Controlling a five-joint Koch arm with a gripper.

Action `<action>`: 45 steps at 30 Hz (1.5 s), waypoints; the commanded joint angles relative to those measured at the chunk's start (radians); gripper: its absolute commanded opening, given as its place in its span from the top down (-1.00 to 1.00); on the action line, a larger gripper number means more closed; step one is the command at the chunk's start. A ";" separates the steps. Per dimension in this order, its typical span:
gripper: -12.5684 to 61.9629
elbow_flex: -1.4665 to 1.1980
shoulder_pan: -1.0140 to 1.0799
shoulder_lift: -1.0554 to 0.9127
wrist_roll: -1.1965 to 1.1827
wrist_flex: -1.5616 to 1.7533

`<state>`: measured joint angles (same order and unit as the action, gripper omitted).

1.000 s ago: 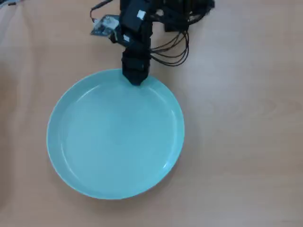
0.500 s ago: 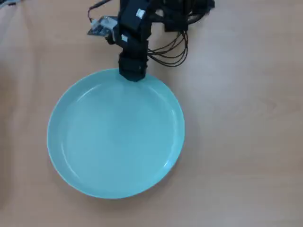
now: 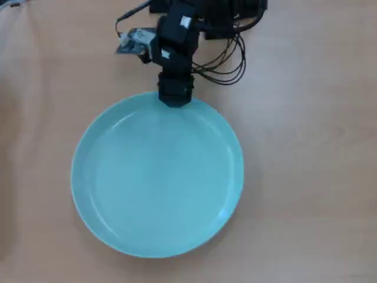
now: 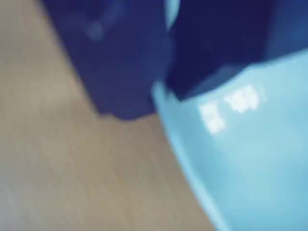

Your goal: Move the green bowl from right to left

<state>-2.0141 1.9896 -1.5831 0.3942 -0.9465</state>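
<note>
bowl rim sits clenched in my end effector [image 3: 174, 101]. overhead view shows the whole green bowl [image 3: 157, 177] mid-bench [image 3: 306, 177]; blurred wrist view shows one finger [image 4: 120, 72] outside the rim, one inside.

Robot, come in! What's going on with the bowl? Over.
Gripper straddling the bowl rim at its top edge in overhead view, one jaw outside, one inside. Bowl flat on table. Nothing in the way.
</note>
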 commanded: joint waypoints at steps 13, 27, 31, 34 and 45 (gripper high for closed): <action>0.84 0.049 -0.298 0.011 -0.041 -0.011; 0.84 0.049 -0.676 0.011 -0.202 0.000; 0.84 0.049 -0.776 0.011 -0.275 0.000; 0.84 0.049 -0.853 0.011 -0.334 0.012; 0.84 0.060 -1.058 0.014 -0.445 0.064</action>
<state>-1.9988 0.9633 -1.5693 -0.0399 -0.8897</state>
